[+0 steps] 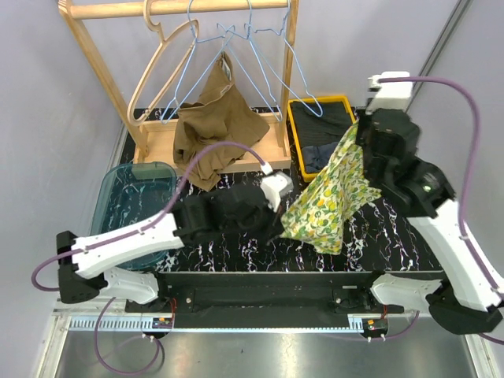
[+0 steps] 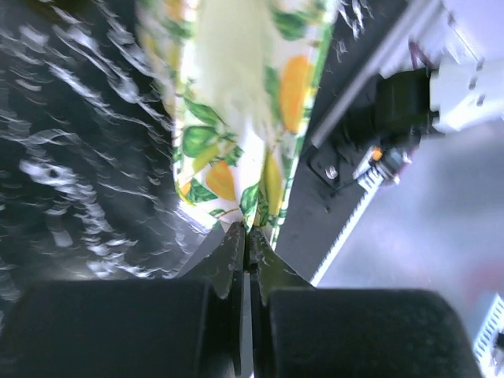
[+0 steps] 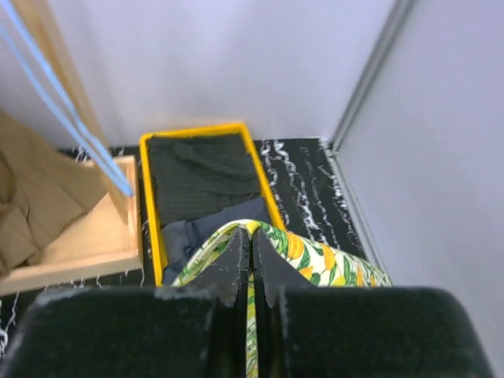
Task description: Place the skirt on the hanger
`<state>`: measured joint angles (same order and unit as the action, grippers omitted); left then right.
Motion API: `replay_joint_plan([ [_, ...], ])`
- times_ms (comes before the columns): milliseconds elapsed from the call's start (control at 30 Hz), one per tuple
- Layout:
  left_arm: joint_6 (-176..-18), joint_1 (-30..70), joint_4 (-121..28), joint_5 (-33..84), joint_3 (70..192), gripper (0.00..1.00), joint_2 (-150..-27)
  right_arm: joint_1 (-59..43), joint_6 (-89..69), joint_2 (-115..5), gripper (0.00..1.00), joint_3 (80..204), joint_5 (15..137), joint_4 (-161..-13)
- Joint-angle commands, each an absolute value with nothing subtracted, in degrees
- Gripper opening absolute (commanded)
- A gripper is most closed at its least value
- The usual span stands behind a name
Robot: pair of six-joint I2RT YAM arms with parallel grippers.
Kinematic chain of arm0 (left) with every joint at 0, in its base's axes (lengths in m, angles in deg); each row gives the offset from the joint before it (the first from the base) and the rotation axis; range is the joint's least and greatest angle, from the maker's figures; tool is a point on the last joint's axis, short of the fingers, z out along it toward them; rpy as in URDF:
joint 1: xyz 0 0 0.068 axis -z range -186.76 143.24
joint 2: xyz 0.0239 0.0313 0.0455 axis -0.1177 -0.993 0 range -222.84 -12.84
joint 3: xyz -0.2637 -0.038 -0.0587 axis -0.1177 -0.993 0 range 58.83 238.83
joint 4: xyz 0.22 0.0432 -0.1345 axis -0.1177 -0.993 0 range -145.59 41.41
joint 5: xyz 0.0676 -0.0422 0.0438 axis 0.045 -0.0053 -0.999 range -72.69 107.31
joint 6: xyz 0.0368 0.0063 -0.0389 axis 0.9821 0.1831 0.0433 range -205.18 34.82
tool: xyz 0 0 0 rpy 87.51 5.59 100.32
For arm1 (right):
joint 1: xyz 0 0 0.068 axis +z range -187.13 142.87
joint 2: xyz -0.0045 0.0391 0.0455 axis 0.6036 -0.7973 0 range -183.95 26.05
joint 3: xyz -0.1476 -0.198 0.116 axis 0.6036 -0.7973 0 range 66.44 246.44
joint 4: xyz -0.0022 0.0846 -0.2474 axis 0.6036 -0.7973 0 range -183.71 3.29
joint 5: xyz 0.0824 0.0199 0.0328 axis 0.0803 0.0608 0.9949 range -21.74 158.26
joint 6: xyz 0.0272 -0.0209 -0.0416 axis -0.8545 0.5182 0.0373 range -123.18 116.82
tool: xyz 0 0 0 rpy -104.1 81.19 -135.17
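A lemon-print skirt (image 1: 331, 197) hangs stretched in the air over the middle-right of the black marbled bench (image 1: 394, 228), held by both arms. The right claw (image 1: 361, 135) is pinched fully closed on the skirt's upper edge, above a yellow bin (image 1: 319, 100) of dark clothes at the bench's far edge. The left claw (image 1: 281, 219) is pinched fully closed on the skirt's lower corner, toward the near edge. Along the far edge, left of the bin, a wooden rack (image 1: 220, 6) carries a wooden hanger (image 1: 165, 51) and blue wire hangers (image 1: 228, 33). A brown garment (image 1: 216, 130) is draped over the rack's base.
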<state>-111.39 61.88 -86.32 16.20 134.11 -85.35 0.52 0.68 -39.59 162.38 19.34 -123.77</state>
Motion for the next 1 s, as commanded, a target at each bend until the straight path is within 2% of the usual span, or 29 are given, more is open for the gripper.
replay_joint_plan([
  [0,-116.5,65.7,-74.8,24.4,123.4,0.0,-88.6,-0.7,2.3,-47.5,0.0,157.4,26.9,-115.2],
  [267,-123.4,69.8,-62.8,26.1,111.4,0.0,-94.6,-0.6,-5.2,-64.5,0.0,152.8,42.3,-107.4],
  [533,-127.2,70.0,-58.7,26.4,103.8,0.0,-96.4,-0.6,-8.7,-70.2,0.0,148.7,50.9,-101.7],
  [800,-128.8,71.2,-58.4,26.9,100.8,0.0,-95.2,-0.4,-10.7,-74.9,0.0,152.4,56.1,-100.7],
  [833,-129.0,71.3,-58.7,26.5,100.6,0.02,-94.8,-0.5,-11.2,-74.8,0.0,152.4,56.8,-100.8],
  [867,-129.3,71.4,-59.2,26.2,100.3,0.09,-93.8,-0.3,-11.4,-74.5,0.0,152.3,57.0,-100.8],
  [900,-129.8,71.4,-60.2,25.6,100.3,0.29,-93.2,-0.3,-11.8,-74.1,0.0,152.1,56.9,-100.8],
  [967,-130.1,71.3,-65.0,21.3,100.8,0.48,-90.6,-0.4,-12.6,-72.5,0.16,151.3,56.4,-100.9],
])
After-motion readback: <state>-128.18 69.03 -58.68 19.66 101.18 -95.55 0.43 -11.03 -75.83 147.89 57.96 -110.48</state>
